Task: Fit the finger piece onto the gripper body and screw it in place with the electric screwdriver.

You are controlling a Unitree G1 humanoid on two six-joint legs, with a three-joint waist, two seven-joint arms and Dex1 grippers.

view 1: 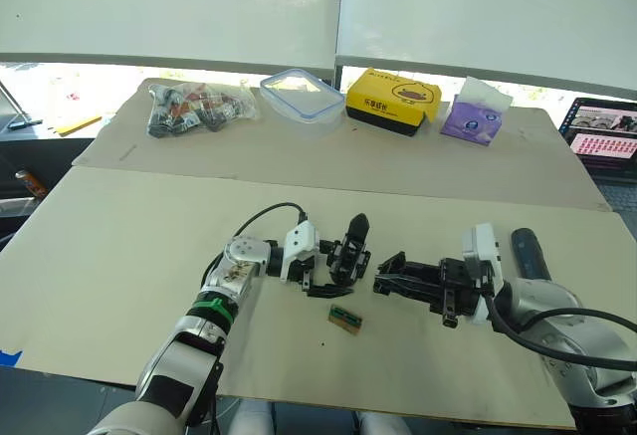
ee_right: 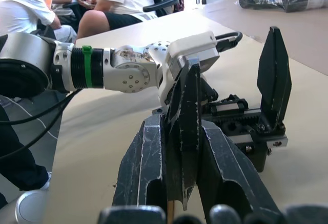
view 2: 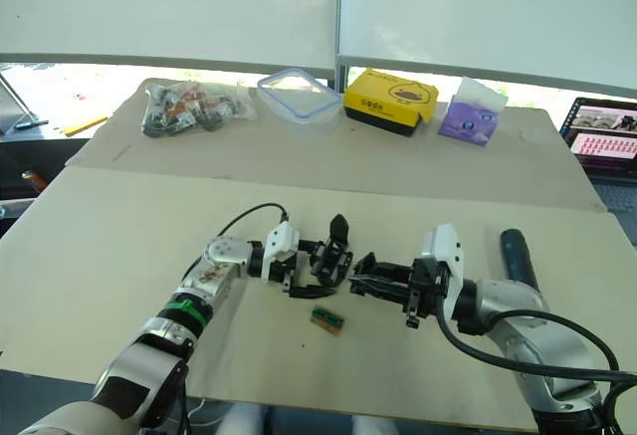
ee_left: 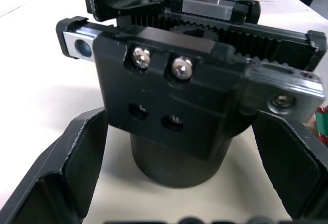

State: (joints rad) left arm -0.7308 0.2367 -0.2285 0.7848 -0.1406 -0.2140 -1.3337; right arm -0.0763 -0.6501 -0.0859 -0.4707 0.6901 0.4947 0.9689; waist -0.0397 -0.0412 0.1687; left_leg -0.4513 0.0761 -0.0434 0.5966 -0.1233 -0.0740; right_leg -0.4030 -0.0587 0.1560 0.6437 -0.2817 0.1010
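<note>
Left gripper (view 1: 320,274) spread wide around gripper body (view 1: 348,254) — mid-surface, one finger upright. Right gripper (view 1: 383,284) clamped on finger piece (ee_right: 187,126), just right of it (electric screwdriver (view 1: 530,253) far right).

Black gripper body (view 1: 348,253), silver screws; yellow box (view 1: 392,101); purple tissue pack (view 1: 474,116); green-brown block (view 1: 345,319)

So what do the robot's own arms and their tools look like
Both arms are silver-grey with rounded joints. The left arm has a black wrist section ringed by a green band, a perforated silver joint and a black cable looping over it. Each ends in a white block carrying two black pointed fingers: the left tool and the right tool. A thick black cable runs along the right arm.
</note>
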